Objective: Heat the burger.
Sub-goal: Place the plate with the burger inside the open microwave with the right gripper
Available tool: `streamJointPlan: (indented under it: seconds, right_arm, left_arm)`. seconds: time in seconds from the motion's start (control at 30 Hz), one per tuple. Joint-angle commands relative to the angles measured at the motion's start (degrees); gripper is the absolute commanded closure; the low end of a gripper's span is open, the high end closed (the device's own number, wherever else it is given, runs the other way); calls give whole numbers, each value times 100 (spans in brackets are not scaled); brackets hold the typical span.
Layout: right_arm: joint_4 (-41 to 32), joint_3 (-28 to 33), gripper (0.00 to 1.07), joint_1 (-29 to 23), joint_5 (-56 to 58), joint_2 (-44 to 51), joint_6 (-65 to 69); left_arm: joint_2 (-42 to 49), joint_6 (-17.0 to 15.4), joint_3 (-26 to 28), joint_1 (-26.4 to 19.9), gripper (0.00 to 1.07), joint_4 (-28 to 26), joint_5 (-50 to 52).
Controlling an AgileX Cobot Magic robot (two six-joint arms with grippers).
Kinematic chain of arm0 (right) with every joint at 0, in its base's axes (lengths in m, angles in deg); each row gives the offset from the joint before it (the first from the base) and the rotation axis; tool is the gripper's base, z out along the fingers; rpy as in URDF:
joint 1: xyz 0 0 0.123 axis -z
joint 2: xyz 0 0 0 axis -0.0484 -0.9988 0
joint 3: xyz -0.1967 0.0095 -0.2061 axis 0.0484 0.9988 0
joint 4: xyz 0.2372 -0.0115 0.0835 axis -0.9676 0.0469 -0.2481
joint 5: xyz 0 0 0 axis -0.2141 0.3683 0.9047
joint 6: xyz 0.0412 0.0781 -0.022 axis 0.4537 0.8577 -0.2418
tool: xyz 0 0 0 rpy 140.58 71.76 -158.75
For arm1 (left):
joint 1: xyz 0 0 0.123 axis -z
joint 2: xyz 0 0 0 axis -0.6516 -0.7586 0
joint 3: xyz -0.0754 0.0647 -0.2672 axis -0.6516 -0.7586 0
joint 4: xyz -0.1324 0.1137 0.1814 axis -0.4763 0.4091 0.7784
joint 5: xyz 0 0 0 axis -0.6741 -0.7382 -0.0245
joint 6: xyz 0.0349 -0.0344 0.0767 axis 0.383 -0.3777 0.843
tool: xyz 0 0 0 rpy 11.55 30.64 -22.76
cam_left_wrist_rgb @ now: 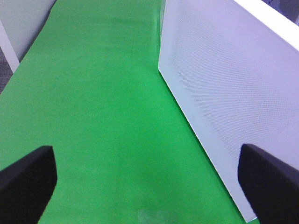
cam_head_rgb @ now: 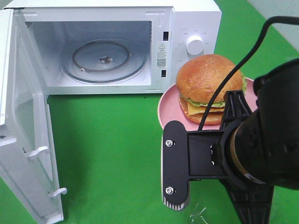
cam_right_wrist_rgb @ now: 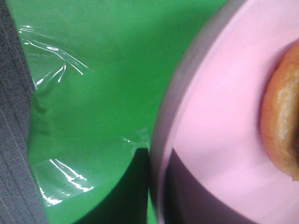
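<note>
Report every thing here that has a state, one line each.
microwave door, wide open
microwave, nothing on the glass turntable
burger, whole, on the plate, outside the microwave
plate, beside the microwave, carrying the burger
left hand, open, holding nothing
right hand, shut, at the plate's rim; it grips the plate

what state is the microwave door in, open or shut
Open: the door is swung wide to the left, and the bare glass turntable shows inside.
</note>
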State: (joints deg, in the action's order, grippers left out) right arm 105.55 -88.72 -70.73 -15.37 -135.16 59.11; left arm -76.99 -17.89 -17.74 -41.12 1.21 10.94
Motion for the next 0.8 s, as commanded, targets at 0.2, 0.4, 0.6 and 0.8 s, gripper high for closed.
streamJointPlan:
  seconds: [0.2,0.4,0.6,0.8]
  right_arm:
    - [504,-17,107,-29,-476,34,-613]
    - [498,-17,107,-29,-602,34,-751]
    - [458,-17,107,-6,-997,34,-1186]
    - [395,-17,107,115,-1346,34,-1650]
  left_arm:
    - [115,11,-17,0,9,0,80]
    - [115,11,-17,0,9,0,80]
    - [115,11,-17,0,9,0,80]
    - [115,11,-17,0,9,0,80]
